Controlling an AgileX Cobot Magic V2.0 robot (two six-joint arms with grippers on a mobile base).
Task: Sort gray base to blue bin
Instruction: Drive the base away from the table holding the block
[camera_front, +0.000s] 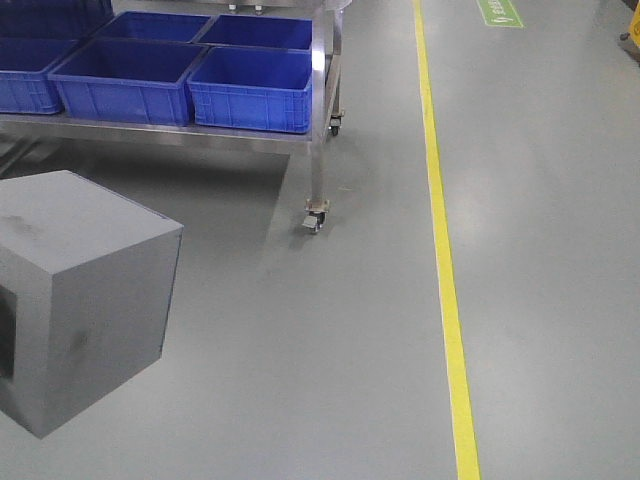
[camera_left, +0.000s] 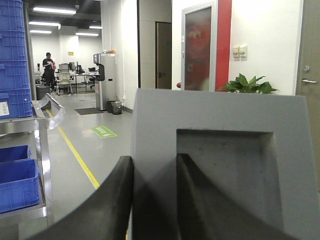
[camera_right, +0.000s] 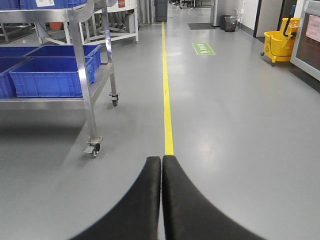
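1 gray base (camera_front: 85, 290) held up, blue bin (camera_front: 250, 105) not yet reached.
The left end effector (camera_left: 154, 167) clamps 1 wall of the base, with a finger inside the recess; the right end effector (camera_right: 161, 165) is pressed closed and empty. This looks like the carry step: next, reach the desk (camera_front: 200, 134) and lower over a bin. Several bins look alike, and the front view crops the base's left edge.

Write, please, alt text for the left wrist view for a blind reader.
The gray base fills the foreground, held by the left gripper across one wall of its recess. Behind, at left, blue bins sit on a metal cart.
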